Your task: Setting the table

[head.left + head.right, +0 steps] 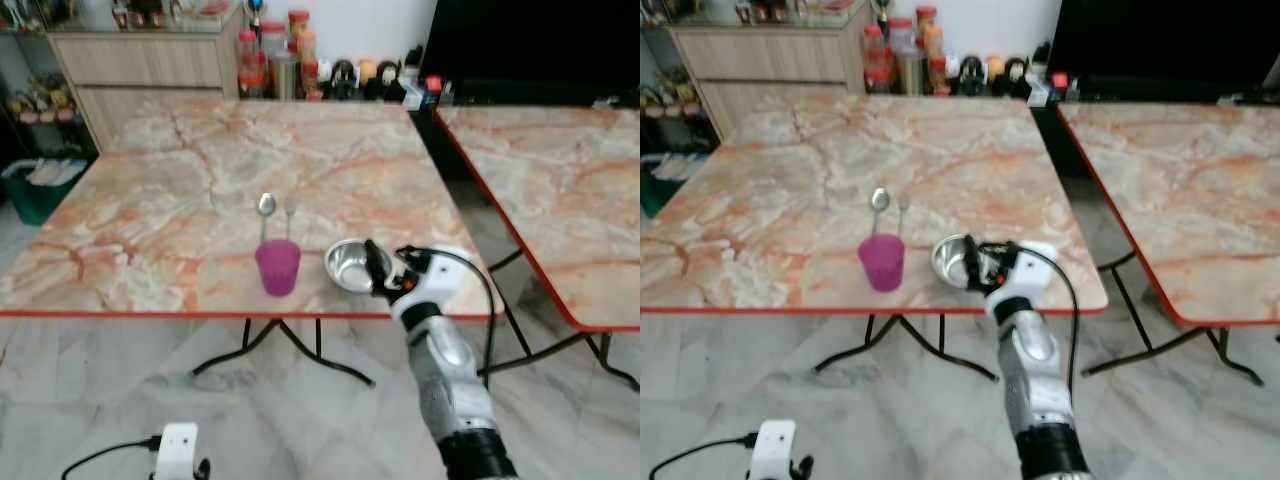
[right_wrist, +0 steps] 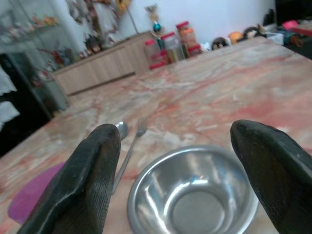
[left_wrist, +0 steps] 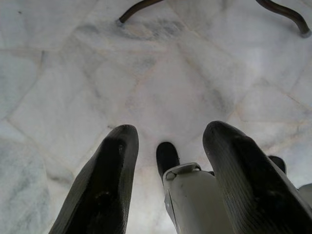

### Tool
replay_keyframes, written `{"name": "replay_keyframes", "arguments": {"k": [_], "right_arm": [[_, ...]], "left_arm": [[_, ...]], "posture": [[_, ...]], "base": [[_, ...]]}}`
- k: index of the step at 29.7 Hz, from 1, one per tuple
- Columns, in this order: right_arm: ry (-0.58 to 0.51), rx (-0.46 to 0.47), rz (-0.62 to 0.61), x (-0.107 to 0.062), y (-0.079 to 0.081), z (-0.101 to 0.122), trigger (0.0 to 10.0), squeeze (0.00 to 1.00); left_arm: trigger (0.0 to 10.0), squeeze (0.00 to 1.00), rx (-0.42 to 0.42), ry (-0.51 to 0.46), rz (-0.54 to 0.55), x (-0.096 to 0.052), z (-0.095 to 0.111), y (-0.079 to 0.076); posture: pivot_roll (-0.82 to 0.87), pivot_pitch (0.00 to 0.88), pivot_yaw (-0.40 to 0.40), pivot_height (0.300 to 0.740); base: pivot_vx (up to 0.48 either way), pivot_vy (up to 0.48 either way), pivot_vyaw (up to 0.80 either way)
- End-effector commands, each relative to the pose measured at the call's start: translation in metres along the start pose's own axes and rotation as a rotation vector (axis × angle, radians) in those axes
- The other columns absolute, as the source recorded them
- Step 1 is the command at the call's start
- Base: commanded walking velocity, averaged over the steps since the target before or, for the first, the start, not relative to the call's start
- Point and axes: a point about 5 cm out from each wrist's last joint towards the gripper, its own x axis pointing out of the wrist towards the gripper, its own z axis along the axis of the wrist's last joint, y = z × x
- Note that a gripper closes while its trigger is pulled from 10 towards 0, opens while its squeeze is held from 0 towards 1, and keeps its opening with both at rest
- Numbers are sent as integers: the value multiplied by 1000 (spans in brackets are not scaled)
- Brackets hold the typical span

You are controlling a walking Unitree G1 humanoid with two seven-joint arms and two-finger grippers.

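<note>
Right gripper: my right gripper (image 2: 175, 180) hovers at the near edge of the marble table (image 1: 180, 180), its two black fingers spread wide on either side of the steel bowl (image 1: 350, 264), not touching it as far as I can see.
Left gripper: my left gripper (image 3: 168, 161) hangs low over the tiled floor (image 3: 161, 83), fingers apart, holding nothing.
Bowl: it sits upright and empty, close to the table's near edge, just beside the purple cup (image 1: 277, 266).
Cutlery: a spoon (image 1: 266, 208) and a fork (image 1: 290, 213) lie side by side behind the cup, near the bowl but apart from it.
Risk, edge: the bowl is so near the edge that, if I pull back with a finger catching its rim, I judge it could slide off onto the floor.
Risk, slip: the bowl's wall is smooth, curved metal; if I close on it off-centre, it may squirt out sideways.
Risk, neighbours: a shoved bowl would likely knock the light cup over or nudge it off the edge.
Risk, wrist: my cable (image 1: 470, 262) loops just above the table corner and might snag there.
</note>
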Motion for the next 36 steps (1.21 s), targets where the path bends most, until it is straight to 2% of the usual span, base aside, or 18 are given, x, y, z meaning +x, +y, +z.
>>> {"name": "replay_keyframes", "arguments": {"k": [1,12,17,20,30,36], "right_arm": [[11,0,-27,-1,-9,0,10000,0],[22,7,-14,0,-6,-1,10000,0],[24,6,-9,-1,-5,-1,10000,0],[19,-26,5,-1,-3,-1,10000,0],[24,-3,-1,0,-4,-1,10000,0],[18,-32,20,0,-1,0,10000,0]], "left_arm": [[10000,0,-17,5,-3,-1,-2,-6],[10000,0,-30,11,11,-1,-3,-3],[10000,0,-28,13,14,-1,-4,-2],[10000,0,-26,15,12,-1,-4,-2],[10000,0,-24,15,9,-1,-4,-3],[10000,0,-24,14,11,-1,-4,-3]], "posture": [[-36,0,-30,740],[-33,0,-31,740],[-34,0,-30,740],[-35,0,-29,740],[-34,0,-31,740],[-34,0,-31,740]], "base": [[0,0,0],[0,0,0],[267,0,0],[274,0,0],[273,0,0],[274,0,177]]}}
